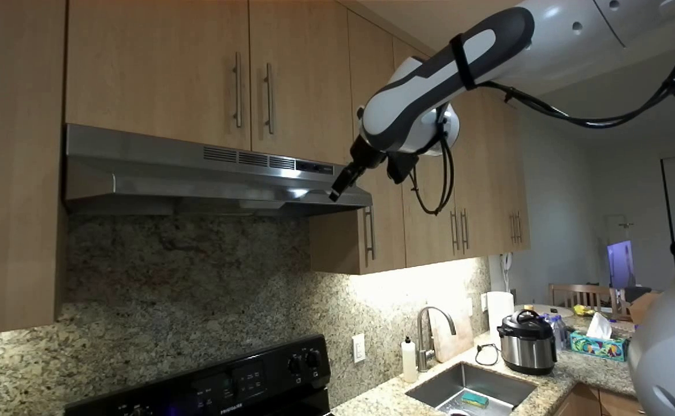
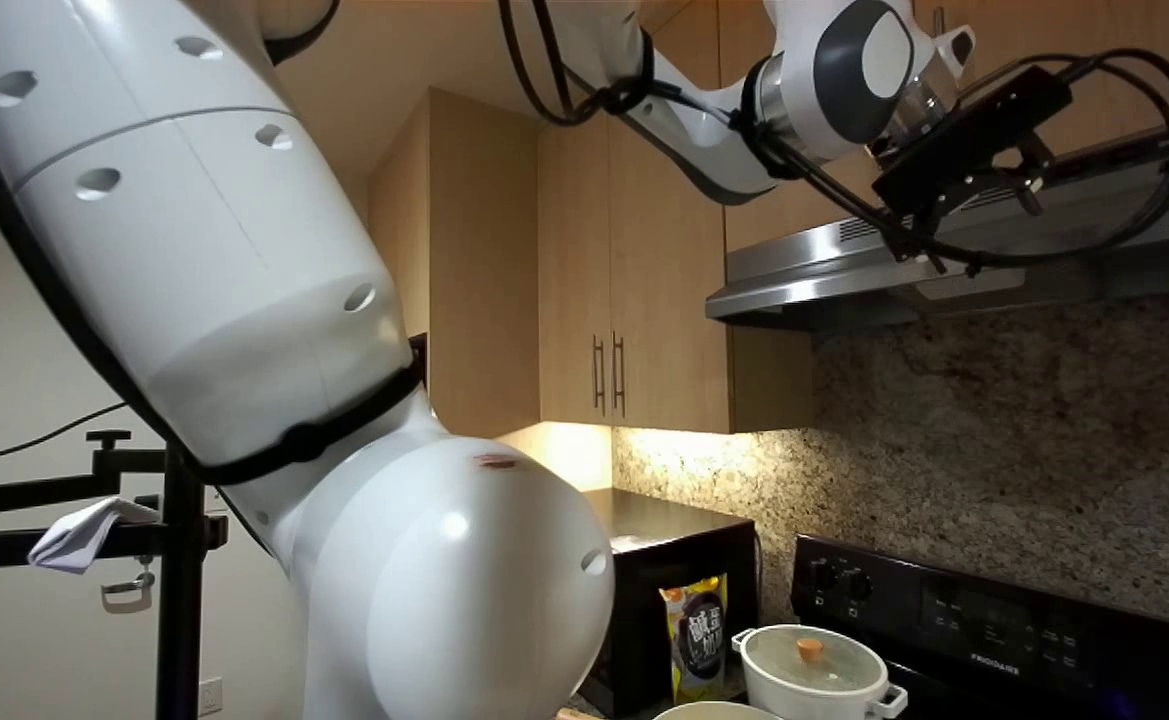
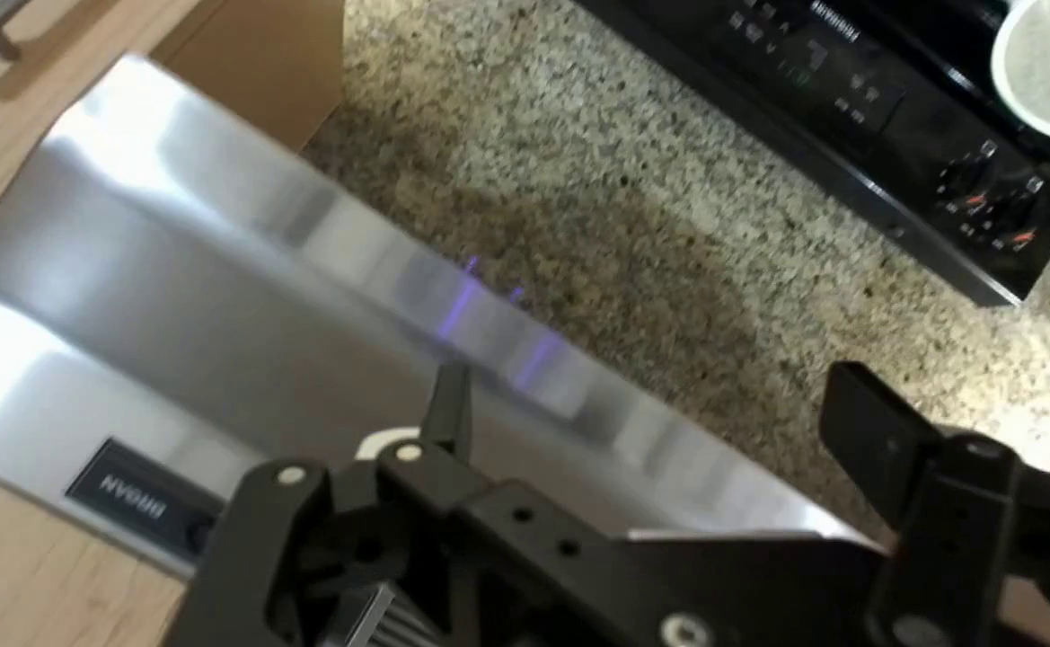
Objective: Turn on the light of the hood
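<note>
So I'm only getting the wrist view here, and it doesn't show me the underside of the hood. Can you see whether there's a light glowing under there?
Observer: In an exterior view, a pale panel, probably the lamp cover, shows on the underside of the hood, and it doesn't look lit.
Operator: Okay. Is anything dangling outside my frame that might snag when I go in?
Observer: Possibly: in both exterior views, black cables loop out beside the arm's wrist.
</note>
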Controlling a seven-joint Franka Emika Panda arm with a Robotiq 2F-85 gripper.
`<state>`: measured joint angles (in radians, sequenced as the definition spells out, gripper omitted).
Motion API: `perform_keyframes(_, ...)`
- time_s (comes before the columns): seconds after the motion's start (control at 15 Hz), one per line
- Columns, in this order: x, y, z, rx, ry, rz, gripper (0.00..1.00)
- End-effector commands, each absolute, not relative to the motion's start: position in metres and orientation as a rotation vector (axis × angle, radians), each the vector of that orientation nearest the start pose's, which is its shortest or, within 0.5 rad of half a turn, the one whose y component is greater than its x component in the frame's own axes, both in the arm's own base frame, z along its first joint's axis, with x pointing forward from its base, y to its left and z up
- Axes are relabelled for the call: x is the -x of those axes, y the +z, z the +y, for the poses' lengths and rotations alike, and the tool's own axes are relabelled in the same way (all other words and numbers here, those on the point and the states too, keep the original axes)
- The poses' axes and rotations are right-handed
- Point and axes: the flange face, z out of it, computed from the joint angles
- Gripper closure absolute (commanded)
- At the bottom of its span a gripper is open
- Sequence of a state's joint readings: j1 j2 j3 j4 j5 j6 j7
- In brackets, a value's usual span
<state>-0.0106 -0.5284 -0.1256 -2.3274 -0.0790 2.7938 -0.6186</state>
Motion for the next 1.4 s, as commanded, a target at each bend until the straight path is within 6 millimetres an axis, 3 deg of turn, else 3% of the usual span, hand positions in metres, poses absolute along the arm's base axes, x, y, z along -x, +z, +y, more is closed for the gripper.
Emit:
perform_keyframes(0.0,-0.454,0.684,-0.057,2.932,-1.824,-0.713,0.00)
perform_keyframes(0.27,-0.469,0.709,-0.048,2.788,-2.041,-0.557,0.00)
perform_keyframes(0.33,-0.473,0.708,-0.043,2.747,-2.050,-0.544,0.00)
perform_keyframes(0.4,-0.460,0.706,-0.049,2.809,-1.999,-0.580,0.00)
perform_keyframes(0.67,-0.472,0.705,-0.042,2.774,-2.016,-0.568,0.00)
perform_keyframes(1.07,-0.471,0.706,-0.059,2.877,-2.071,-0.651,0.00)
perform_keyframes(1.27,-0.479,0.712,-0.041,2.810,-2.081,-0.686,0.00)
perform_keyframes(1.33,-0.471,0.708,-0.054,2.855,-2.052,-0.661,0.00)
